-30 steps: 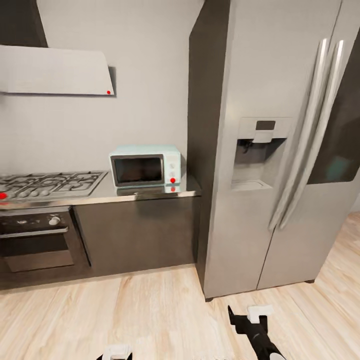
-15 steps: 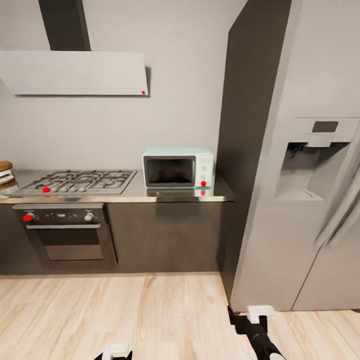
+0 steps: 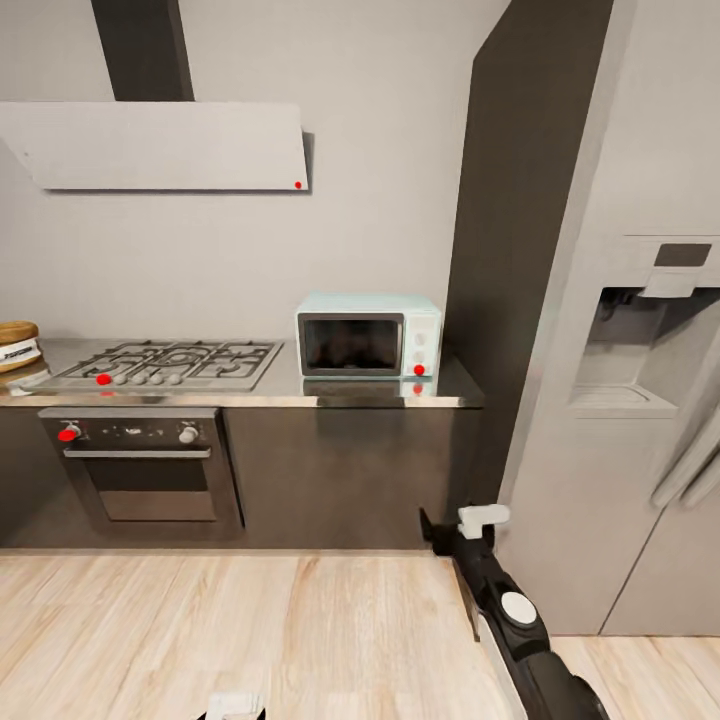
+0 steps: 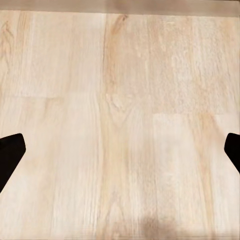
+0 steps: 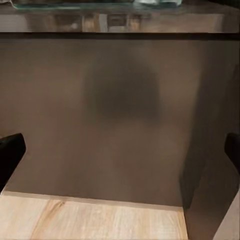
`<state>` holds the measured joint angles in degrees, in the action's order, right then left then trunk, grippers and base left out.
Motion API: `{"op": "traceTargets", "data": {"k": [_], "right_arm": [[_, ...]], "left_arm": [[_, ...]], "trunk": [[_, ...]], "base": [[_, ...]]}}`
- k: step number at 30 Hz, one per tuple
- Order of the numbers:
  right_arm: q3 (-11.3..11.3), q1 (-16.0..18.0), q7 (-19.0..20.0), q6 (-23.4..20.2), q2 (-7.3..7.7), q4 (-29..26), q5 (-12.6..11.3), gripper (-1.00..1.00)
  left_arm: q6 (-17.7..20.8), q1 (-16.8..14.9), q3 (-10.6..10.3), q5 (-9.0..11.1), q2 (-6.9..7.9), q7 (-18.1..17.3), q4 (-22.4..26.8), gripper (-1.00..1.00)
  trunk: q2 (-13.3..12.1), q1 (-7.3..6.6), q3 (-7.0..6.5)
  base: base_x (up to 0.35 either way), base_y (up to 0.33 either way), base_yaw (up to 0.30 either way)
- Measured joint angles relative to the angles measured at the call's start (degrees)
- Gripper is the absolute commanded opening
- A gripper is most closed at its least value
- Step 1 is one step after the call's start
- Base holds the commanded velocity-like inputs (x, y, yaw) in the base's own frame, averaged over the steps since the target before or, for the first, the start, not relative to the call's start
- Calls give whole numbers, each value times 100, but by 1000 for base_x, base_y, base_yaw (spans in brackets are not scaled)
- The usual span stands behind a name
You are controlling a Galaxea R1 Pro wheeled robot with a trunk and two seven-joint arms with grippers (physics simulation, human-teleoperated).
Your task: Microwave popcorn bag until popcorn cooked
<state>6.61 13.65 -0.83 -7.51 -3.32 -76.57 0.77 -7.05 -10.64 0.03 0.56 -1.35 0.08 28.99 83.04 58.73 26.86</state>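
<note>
The pale mint-blue microwave (image 3: pixel 368 337) stands with its door closed at the right end of the glossy grey countertop (image 3: pixel 300 398), beside the fridge. At the countertop's far left edge sits a small brown-topped thing with a white band (image 3: pixel 16 344); I cannot tell whether it is the popcorn bag. My right gripper (image 3: pixel 455 522) is held low in front of the dark cabinet below the microwave, open and empty; in the right wrist view its fingertips (image 5: pixel 10 155) stand wide apart. My left gripper (image 4: pixel 120 152) hangs open over the wooden floor.
A grey gas hob (image 3: pixel 170 362) with an oven (image 3: pixel 140 465) below it lies left of the microwave, under a range hood (image 3: pixel 160 145). A tall steel fridge (image 3: pixel 620 400) fills the right side. Light wooden floor (image 3: pixel 250 630) lies between me and the cabinets.
The view has swung left, bringing the whole of the hob and oven and the far-left brown item into sight. My right arm has risen and reached forward toward the cabinet front.
</note>
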Motion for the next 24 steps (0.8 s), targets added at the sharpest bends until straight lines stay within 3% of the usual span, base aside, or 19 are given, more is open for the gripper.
{"op": "traceTargets", "data": {"k": [2, 5, 6, 9, 12, 14, 15, 16, 17, 24], "right_arm": [[11, 515, -6, -419, -26, 198, 46, 100], [47, 829, 17, -545, -39, 412, 59, 100], [153, 924, 23, -572, -43, 449, 57, 100], [322, 1069, 8, -668, -54, 403, 70, 100], [347, 1149, -23, -742, -61, 393, 50, 100], [365, 1219, -284, -1009, -105, 24, 71, 100], [366, 1225, -516, -1118, -163, -43, 73, 100], [365, 1241, -1002, -1427, -270, -263, 52, 100], [362, 1271, -1065, -1475, -283, -307, 29, 100], [351, 1486, -1094, -1819, -293, -262, -6, 100]], "left_arm": [[1, 95, -3, -1, -4, 0, -10, 100], [2, 215, -2, 0, -5, 1, -11, 100], [2, 255, -2, 0, -5, 7, -8, 100], [2, 283, 22, 19, 3, 17, -6, 100], [9, 284, 34, 29, 4, 12, -9, 100], [11, 291, 19, 21, 0, 5, -13, 100], [10, 292, 20, 22, -2, 26, -13, 100], [10, 293, 18, 17, -37, 45, -15, 100], [13, 293, 19, 20, -56, 50, -14, 100], [51, 285, 89, 34, -65, 42, -13, 100]], "trunk": [[0, 0, 1], [0, 0, 1], [0, 0, 1], [1, -3, 1], [1, -3, 1], [1, -1, 1], [0, -1, 1], [-38, -21, -17], [-78, -43, -35], [-359, -197, -160]], "base": [[0, 0, 0], [2, 0, 0], [90, 7, 0], [244, 113, 0], [262, 134, 0], [66, 32, 0], [6, 3, 0], [3, 1, 0], [2, 1, 0], [5, -1, 0]]}}
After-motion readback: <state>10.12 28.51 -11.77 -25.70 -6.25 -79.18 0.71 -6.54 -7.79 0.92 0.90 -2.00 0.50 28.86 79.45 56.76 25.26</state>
